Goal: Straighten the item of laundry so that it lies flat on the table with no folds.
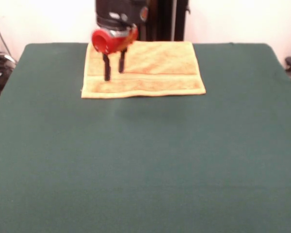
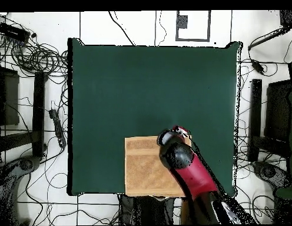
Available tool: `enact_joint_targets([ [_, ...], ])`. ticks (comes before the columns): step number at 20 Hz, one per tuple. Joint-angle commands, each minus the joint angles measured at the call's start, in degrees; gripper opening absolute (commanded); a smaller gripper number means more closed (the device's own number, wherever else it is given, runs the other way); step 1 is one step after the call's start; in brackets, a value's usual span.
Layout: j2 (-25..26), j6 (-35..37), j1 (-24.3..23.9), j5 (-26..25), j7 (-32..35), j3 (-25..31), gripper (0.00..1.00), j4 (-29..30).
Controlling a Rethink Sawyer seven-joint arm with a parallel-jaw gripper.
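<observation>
The orange-yellow towel point(image 1: 150, 68) lies spread as a rectangle at the far middle of the dark green table point(image 1: 145, 160), close to the robot's side. A straight line crosses it parallel to its near edge; I cannot tell whether it is the woven band or a fold. My gripper point(image 1: 113, 74) hangs over the towel's left part, its two black fingers apart and holding nothing. In the overhead view the towel point(image 2: 145, 170) sits at the bottom edge of the table point(image 2: 148, 82). There the red arm covers its right part, with the gripper point(image 2: 175, 138) at its upper right corner.
The robot's black pedestal point(image 1: 160, 19) stands right behind the towel. Cables point(image 2: 36, 59) and dark equipment point(image 2: 275, 112) lie on the floor around the table. The green cloth stretches wide in front of the towel and to both sides.
</observation>
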Motion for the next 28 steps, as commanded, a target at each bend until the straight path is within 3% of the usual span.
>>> enact_joint_targets([
  [1, 8.1, 7.1, 5.2, 10.7, 14.1, 1.8, 1.00, -9.1],
  [5, 7.0, 2.0, 2.4, 13.3, 15.1, 7.7, 1.00, -9.1],
  [10, 9.5, 7.6, 7.2, 15.4, 12.3, 1.6, 1.00, -13.3],
  [13, 6.5, 10.8, 4.5, 11.9, 8.8, 4.1, 1.00, -8.5],
  [18, -0.1, 18.7, 7.7, 13.9, 16.6, 3.6, 1.00, -3.8],
  [20, -0.1, 19.8, 9.6, 14.0, 18.0, 2.6, 1.00, -4.7],
  [23, -1.7, 16.3, 6.3, 12.6, 9.8, 8.3, 1.00, -2.5],
  [25, -0.8, 18.9, 9.5, 9.4, 8.9, 2.9, 1.00, -4.7],
  [28, -2.8, 15.9, 6.8, 8.1, 4.1, 5.8, 1.00, -2.0],
])
